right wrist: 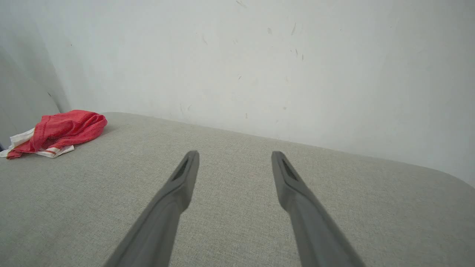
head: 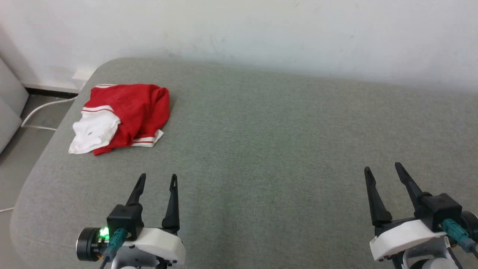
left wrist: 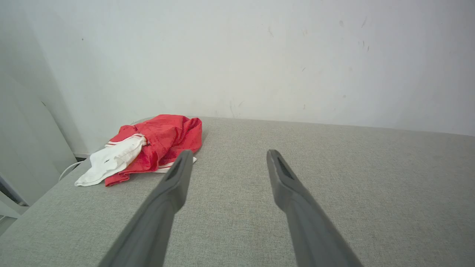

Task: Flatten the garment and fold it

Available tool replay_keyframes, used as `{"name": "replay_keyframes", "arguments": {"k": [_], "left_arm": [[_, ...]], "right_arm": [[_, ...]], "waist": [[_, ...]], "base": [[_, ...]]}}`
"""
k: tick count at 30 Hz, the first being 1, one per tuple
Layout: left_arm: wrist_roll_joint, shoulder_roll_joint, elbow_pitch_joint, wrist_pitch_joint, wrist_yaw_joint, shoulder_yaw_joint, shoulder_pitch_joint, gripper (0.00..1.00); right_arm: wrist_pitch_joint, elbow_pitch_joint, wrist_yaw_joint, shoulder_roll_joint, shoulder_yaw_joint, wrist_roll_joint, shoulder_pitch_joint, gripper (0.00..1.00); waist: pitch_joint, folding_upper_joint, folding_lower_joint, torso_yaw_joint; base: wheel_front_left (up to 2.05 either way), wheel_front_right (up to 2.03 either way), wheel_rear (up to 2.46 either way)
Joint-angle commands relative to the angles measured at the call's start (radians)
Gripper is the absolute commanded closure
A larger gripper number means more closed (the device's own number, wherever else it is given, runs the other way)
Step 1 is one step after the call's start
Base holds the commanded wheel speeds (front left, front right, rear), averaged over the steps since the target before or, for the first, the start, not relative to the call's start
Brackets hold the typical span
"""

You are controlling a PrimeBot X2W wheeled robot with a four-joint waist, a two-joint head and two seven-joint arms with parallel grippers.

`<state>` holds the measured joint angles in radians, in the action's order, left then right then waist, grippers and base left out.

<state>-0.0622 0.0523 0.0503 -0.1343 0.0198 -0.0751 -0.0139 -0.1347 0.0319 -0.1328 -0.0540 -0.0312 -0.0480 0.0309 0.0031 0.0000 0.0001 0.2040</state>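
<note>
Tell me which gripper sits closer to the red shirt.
The left gripper: the shirt lies crumpled just ahead of it, while the right gripper sits far across the grey cushion.

I'm looking down at a broad padded surface [head: 269,157] covered in grey-green woven fabric, with a rounded corner at the far left. On it, close to that corner, lies the garment [head: 129,112]: a crumpled red heap with a white sleeve spilling toward the left edge and white red-striped trim showing at its near and far sides
</note>
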Motion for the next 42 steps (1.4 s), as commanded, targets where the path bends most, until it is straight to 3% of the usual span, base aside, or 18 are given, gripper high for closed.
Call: {"name": "replay_keyframes", "arguments": {"k": [1, 24, 42], "left_arm": [[-0.007, -0.001, 0.006, -0.012, 0.004, -0.005, -0.004, 0.0], [-0.032, -0.001, 0.025, -0.06, 0.016, -0.046, -0.013, 0.0], [-0.048, -0.002, 0.031, -0.098, 0.028, -0.062, -0.013, 0.0]], "right_arm": [[-0.012, 0.003, 0.001, 0.002, -0.002, -0.01, 0.01, 0.0], [-0.06, 0.021, 0.002, 0.003, 0.011, -0.028, 0.015, 0.0], [-0.098, 0.045, 0.002, 0.003, 0.028, -0.049, 0.015, 0.0]], "waist": [[-0.004, 0.0, -0.0001, 0.026], [-0.003, 0.0, -0.0001, 0.185], [0.0, 0.0, -0.0001, 0.268]], "base": [[0.0, 0.0, 0.0], [0.0, 0.0, 0.0], [0.0, 0.0, 0.0]]}}
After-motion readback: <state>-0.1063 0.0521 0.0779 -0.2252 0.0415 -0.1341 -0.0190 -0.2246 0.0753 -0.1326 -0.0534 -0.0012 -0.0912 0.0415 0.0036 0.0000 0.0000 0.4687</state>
